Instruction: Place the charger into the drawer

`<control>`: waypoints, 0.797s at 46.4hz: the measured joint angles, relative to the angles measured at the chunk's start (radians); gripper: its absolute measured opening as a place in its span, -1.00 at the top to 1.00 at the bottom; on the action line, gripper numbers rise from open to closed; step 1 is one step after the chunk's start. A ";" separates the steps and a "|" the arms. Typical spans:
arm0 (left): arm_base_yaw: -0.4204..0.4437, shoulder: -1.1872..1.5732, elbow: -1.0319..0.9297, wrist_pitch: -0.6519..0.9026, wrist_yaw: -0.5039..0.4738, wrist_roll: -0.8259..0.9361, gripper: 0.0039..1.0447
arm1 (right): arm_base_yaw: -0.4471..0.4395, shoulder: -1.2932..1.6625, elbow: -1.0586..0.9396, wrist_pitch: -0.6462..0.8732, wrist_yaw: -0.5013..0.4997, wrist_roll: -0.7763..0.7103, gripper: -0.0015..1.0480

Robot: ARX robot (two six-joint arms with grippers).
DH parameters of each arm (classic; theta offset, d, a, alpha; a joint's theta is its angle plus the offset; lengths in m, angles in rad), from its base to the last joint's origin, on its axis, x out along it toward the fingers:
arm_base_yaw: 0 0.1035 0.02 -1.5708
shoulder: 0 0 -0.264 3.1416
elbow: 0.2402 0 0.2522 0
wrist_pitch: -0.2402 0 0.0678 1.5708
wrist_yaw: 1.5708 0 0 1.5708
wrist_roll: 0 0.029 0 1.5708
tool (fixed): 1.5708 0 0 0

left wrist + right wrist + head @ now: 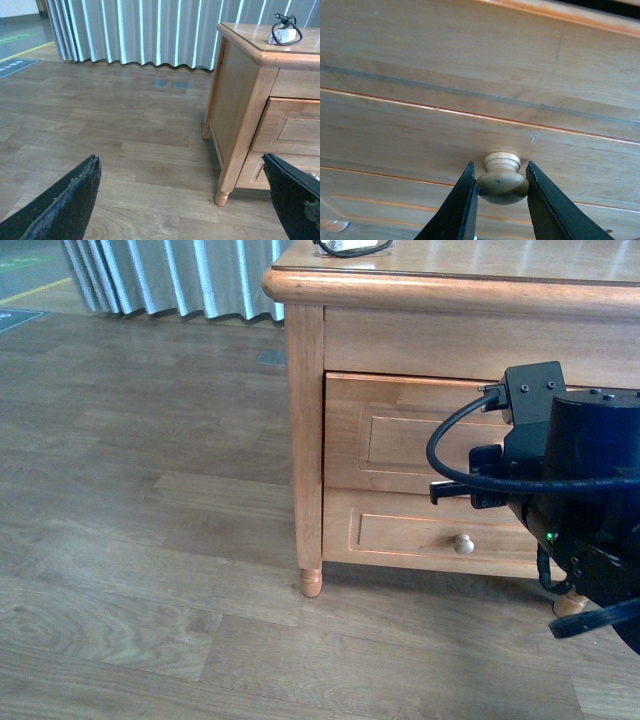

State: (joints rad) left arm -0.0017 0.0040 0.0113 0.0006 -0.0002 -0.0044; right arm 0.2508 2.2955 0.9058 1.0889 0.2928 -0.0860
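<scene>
While right pincer [501,176] clamps knob [503,182] of drawer [420,125], charger [283,34] tops cabinet [305,440]

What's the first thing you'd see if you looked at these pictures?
The right gripper pinching the round knob on the drawer front, seen up close in the right wrist view. Next, the small white charger, lying on top of the wooden cabinet.

Wood-plank floor [130,540]; grey pleated curtain [135,32]

Honey-brown, wood-grained cabinet [305,440]; pale beige knob [502,181]; white charger [281,36] with black cable [299,32]; grey-brown plank-patterned floor [130,540]; grey curtain [140,30] with pale vertical stripes; black right claw [501,170].
</scene>
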 joint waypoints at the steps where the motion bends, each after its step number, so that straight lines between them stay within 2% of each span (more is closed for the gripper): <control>1: 0.000 0.000 0.000 0.000 0.000 0.000 -0.89 | 0.000 -0.005 -0.014 0.006 -0.003 0.002 0.54; 19: 0.000 0.000 0.000 0.000 0.000 0.000 -0.89 | -0.021 -0.092 -0.206 0.074 -0.091 0.032 0.56; 37: 0.000 0.000 0.000 0.000 0.000 0.000 -0.89 | -0.111 -0.217 -0.421 0.095 -0.319 0.043 0.57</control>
State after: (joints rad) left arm -0.0017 0.0040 0.0113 0.0006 -0.0002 -0.0040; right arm 0.1402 2.0789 0.4850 1.1839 -0.0257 -0.0429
